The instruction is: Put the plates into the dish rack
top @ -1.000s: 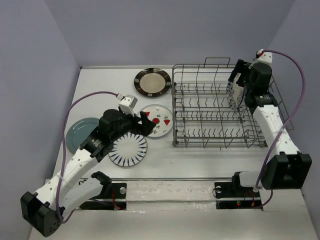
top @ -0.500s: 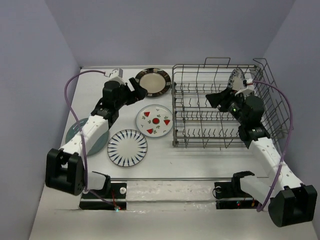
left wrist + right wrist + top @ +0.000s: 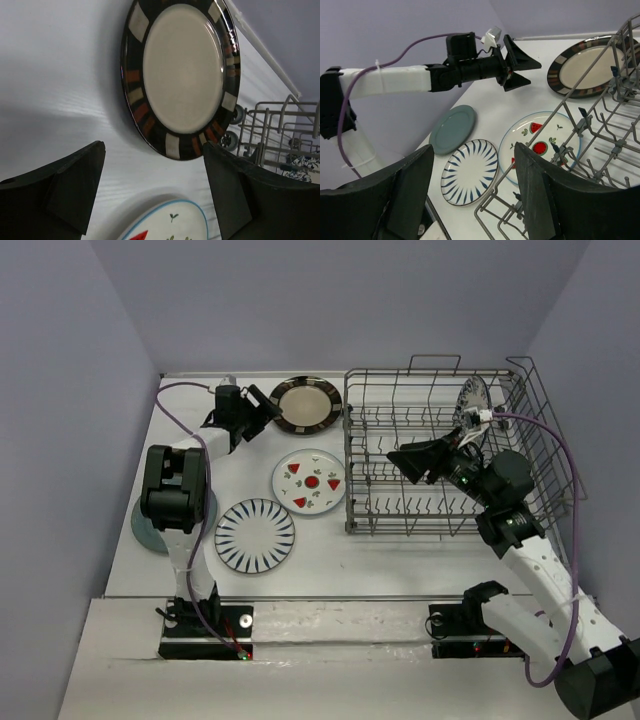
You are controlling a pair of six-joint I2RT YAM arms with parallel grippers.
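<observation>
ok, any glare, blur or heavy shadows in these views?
Top external: even, soft light, no glare, all sharp. Left wrist: brown-rimmed plate crisp, with a soft shadow on the table beside it; the near left fingers are black and soft. Right wrist: right fingers likewise dark, blue-striped plate sharp.

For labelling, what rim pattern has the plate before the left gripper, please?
Plate rim: dark with beige and reddish blocks; left wrist view.

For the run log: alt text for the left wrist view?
The open left gripper faces the brown-rimmed beige plate, lying flat on the white table. The edge of the red-triangle plate shows at the bottom, a corner of the dish rack at right.
</observation>
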